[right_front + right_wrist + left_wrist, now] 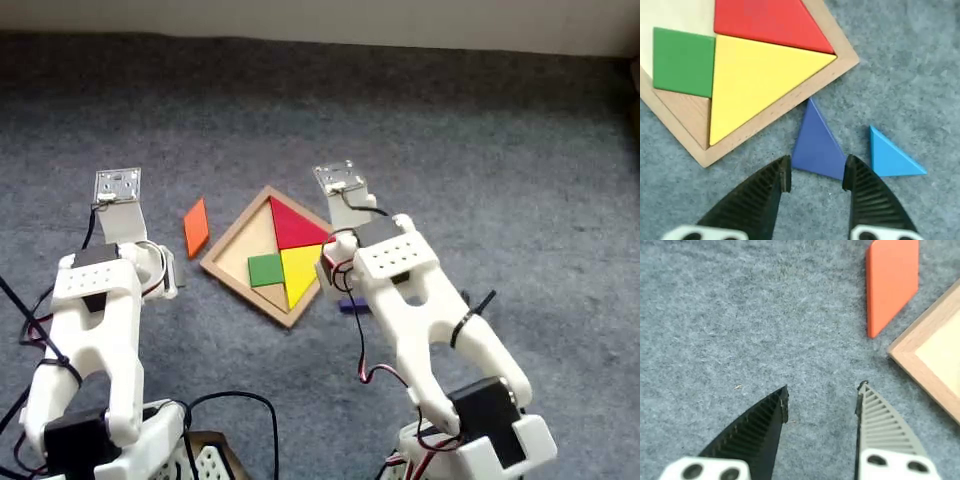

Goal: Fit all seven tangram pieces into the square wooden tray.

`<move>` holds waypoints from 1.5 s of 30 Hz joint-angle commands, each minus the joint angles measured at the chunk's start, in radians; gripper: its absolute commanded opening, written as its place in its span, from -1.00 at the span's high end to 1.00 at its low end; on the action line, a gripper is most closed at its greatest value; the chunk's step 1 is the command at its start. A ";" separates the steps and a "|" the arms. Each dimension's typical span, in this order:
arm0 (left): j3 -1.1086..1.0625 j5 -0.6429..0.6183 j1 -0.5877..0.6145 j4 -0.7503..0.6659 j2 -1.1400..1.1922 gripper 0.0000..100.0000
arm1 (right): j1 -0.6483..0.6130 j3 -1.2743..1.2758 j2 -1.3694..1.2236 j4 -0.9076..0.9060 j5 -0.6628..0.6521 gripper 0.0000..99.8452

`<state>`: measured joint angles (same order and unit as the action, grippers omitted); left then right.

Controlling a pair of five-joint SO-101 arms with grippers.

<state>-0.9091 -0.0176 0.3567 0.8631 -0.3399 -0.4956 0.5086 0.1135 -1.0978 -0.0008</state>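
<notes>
Tray (235, 226): on carpet; red (293, 225), yellow (298, 268) and green (264, 269) pieces seated, part of the floor bare.
Right gripper (816, 175): jaws spread either side of the dark blue triangle (817, 145), not pinching; apparently lined up to grasp it.
Light blue triangle (890, 157): just beside it, outside the tray.
Left gripper (823, 400): jaws spread over carpet near the orange piece (892, 280), probably its next pick.

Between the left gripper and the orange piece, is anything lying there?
Nothing. In the left wrist view, the stretch from the left gripper to the orange piece is bare grey carpet.
</notes>
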 commanded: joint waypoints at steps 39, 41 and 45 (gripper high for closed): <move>-0.008 -0.003 -0.021 -0.015 -0.033 0.54 | 0.277 0.151 -0.010 0.180 -0.776 0.64; -0.008 -0.003 -0.021 -0.015 -0.033 0.54 | 0.283 0.142 -0.064 0.180 -0.778 0.64; -0.008 -0.003 -0.021 -0.015 -0.033 0.54 | 0.291 0.130 -0.170 0.180 -0.781 0.64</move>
<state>-0.9214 -0.0176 0.3567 0.8600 -0.3399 -0.2194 0.6651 -0.0015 -0.9229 -0.7679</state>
